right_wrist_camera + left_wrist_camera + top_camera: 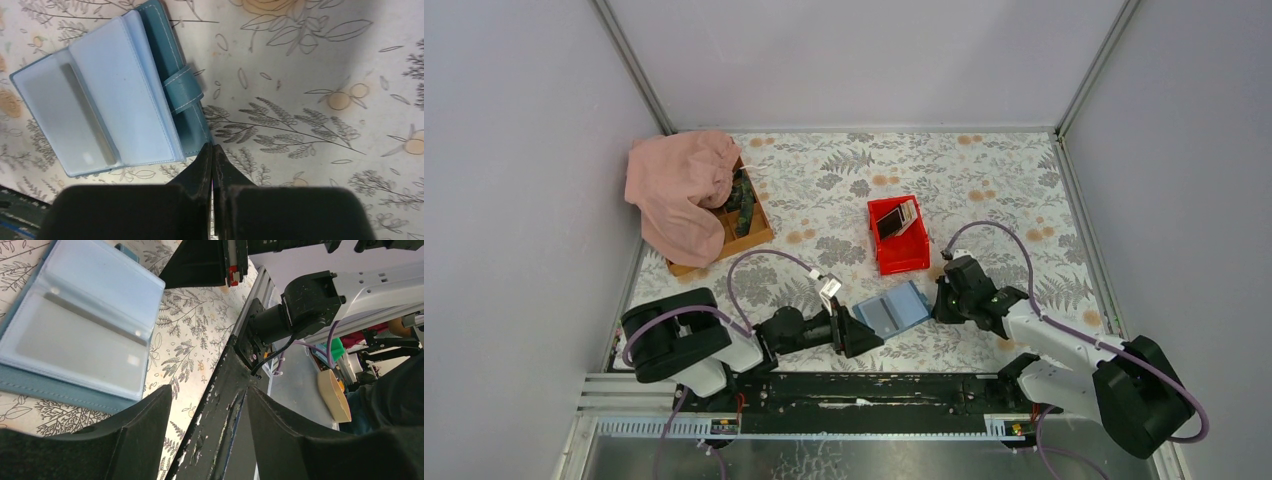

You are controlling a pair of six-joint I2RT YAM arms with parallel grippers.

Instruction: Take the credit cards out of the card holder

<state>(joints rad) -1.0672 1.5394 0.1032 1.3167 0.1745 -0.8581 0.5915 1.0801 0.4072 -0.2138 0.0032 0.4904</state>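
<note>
The blue card holder (pixel 891 310) lies open on the flowered table between my two grippers. Its clear sleeves look empty in the left wrist view (pixel 75 330) and the right wrist view (pixel 100 110); its snap tab (pixel 182 90) sticks out to one side. The credit cards (pixel 896 219), dark, white and tan, stand in the red bin (pixel 904 262) behind it. My left gripper (pixel 872 337) (pixel 209 390) is open and empty at the holder's near left edge. My right gripper (pixel 939 300) (pixel 212 146) is shut and empty, its tip at the holder's right edge.
A pink cloth (pixel 679 190) lies over a wooden box (pixel 752 228) at the back left. Grey walls close in three sides. The black mounting rail (pixel 854 390) runs along the near edge, close under the left gripper.
</note>
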